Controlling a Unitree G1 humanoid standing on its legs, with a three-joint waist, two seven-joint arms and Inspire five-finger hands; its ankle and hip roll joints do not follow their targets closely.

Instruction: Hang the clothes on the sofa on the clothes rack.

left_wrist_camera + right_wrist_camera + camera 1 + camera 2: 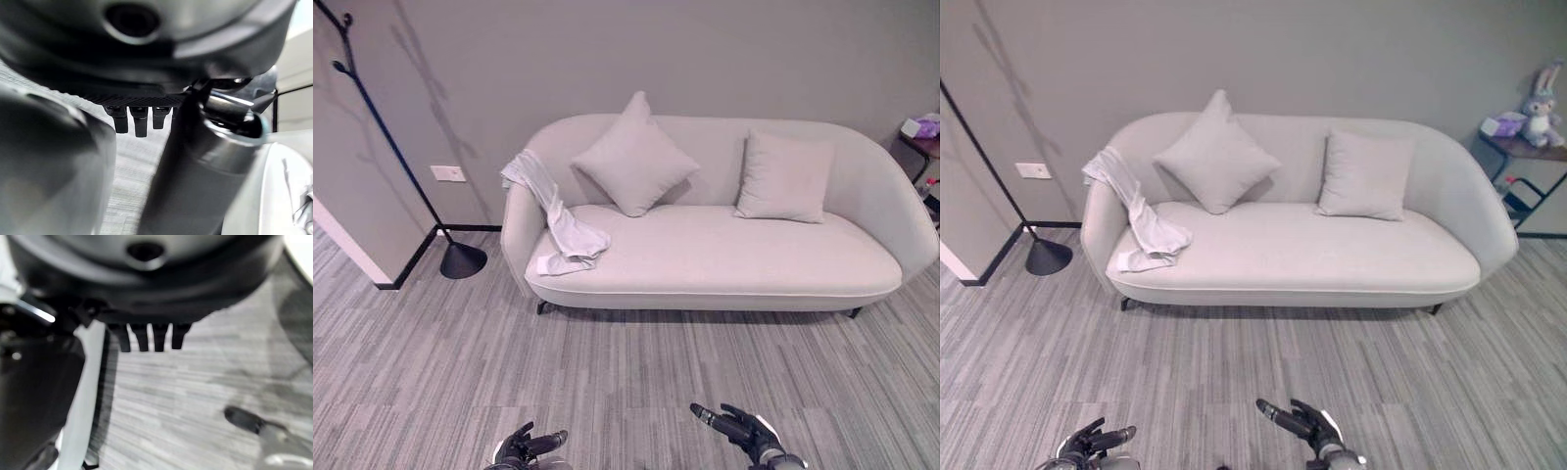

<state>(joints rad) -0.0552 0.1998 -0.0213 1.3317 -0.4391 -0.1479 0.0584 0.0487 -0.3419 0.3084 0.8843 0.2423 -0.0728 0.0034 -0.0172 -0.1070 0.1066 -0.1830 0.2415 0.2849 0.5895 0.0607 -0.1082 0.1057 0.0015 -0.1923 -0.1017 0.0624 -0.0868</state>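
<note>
A: What is the biggest thing in front of you?

B: You face a pale grey sofa (724, 259) standing on grey striped carpet floor (607, 372) against a grey wall (705, 49). Its curved back wraps round both ends.

A: And the clothes rack?

B: You see a black clothes rack (386, 137) at your left, close beside the sofa's left arm. Its thin pole leans up past the wall corner, and its round base (462, 260) sits on the floor beside the skirting.

A: What lies on the sofa?

B: Two light cushions. The left cushion (634, 155) stands on one corner against the backrest; the right cushion (784, 177) leans upright, square to the back.

A: Where is the garment you must hang?

B: The white garment (553, 213) is draped over the sofa's left arm, its lower part bunched on the seat's left end. Neither hand touches it.

A: Anything at the far right?

B: A small dark side table (1528, 149) carries a plush rabbit (1542, 103) and a small box (1503, 124) just beside it.

A: How are your hands?

B: Your left hand (527, 446) hangs low over the floor, fingers loosely spread, holding nothing. Your right hand (744, 431) is also low, fingers extended and relaxed, empty. Both are well apart from the sofa.
</note>
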